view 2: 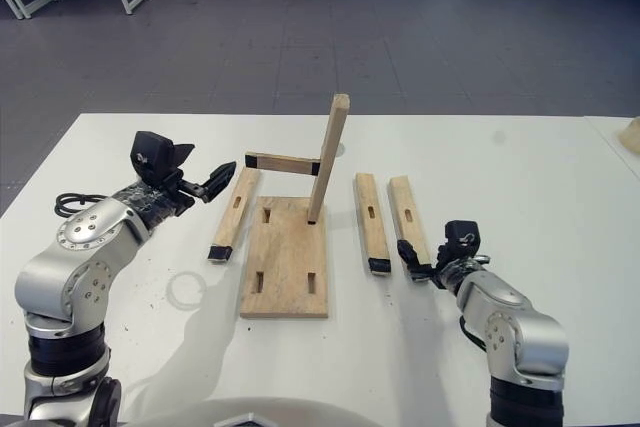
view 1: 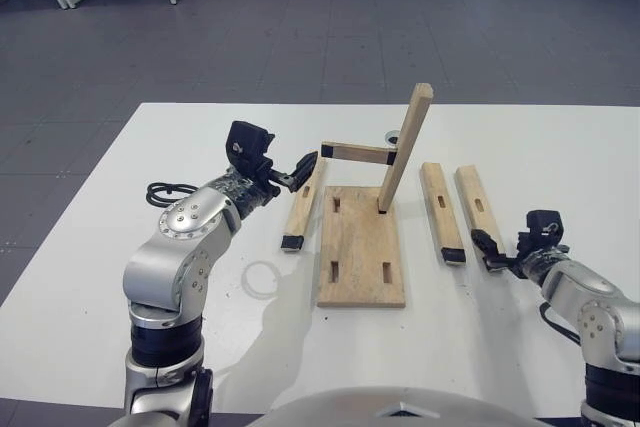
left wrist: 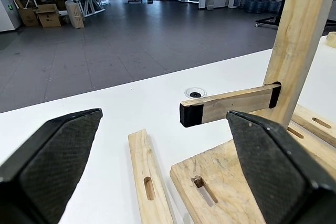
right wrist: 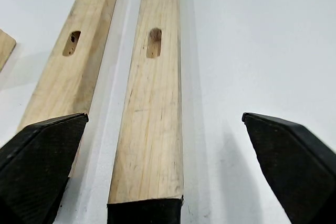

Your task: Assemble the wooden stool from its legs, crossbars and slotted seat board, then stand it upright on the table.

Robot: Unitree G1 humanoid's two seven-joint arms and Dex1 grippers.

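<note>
We log the seat board flat on the desk, an upright leg in its far-right slot, a crossbar jutting left from that leg. Left of the board: loose leg; left end effector, open, empty. Right of it: two legs; right end effector, open.

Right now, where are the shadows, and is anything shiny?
Right wrist view: a soft grey shadow runs on the table along one side of the leg. Left wrist view: window light shines off the floor behind. Left eye view: even light, no glare on the board.
</note>
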